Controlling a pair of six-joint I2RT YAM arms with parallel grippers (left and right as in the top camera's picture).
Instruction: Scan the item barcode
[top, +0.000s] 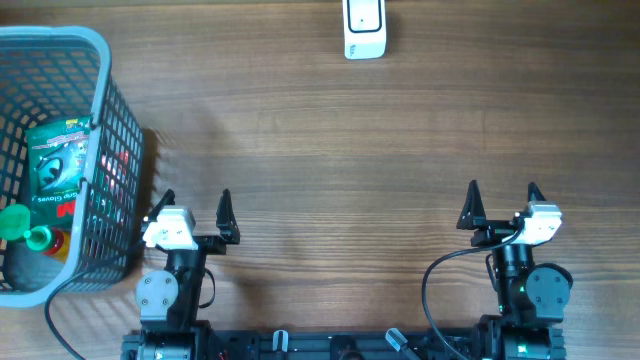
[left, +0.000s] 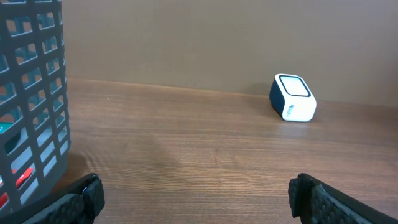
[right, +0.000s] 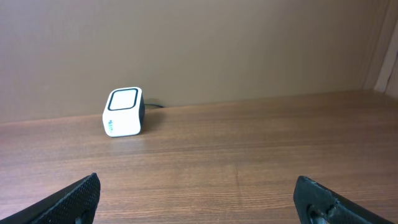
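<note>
While both arms wait at the near edge, the overhead view shows the scanner (top: 364, 28) at 12 o'clock on the worktop (top: 330, 150). Its window is turned upward, so a barcode can be passed over it. The basket (top: 103, 70) sits at 9 o'clock and holds the goods. A green packet (top: 55, 160) lies on top, the likeliest item to scan, with a green cap (top: 14, 222) beside it at the basket's 7 o'clock. The left tool (top: 195, 205) at 7 o'clock stands just beside the basket wall, spread wide and holding nothing. That makes it, I judge, the natural one to reach in. The right tool (top: 502, 200) at 5 o'clock is equally spread and empty, well apart from everything.

From the left wrist, the basket (left: 31, 93) fills the 9 o'clock side, and red and green goods show through its grid. The scanner (left: 292, 98) rests at 2 o'clock against the back wall. Both fingertips (left: 87, 194) frame bare wood, so nothing sits between them.

From the right wrist, the scanner (right: 123, 112) stands at 10 o'clock, and its cable (right: 155, 106) trails off behind it, which would explain its place at the far edge. The fingers (right: 74, 198) are wide apart with only wood between them. No item has been lifted, so picking from the basket looks like the first step.
</note>
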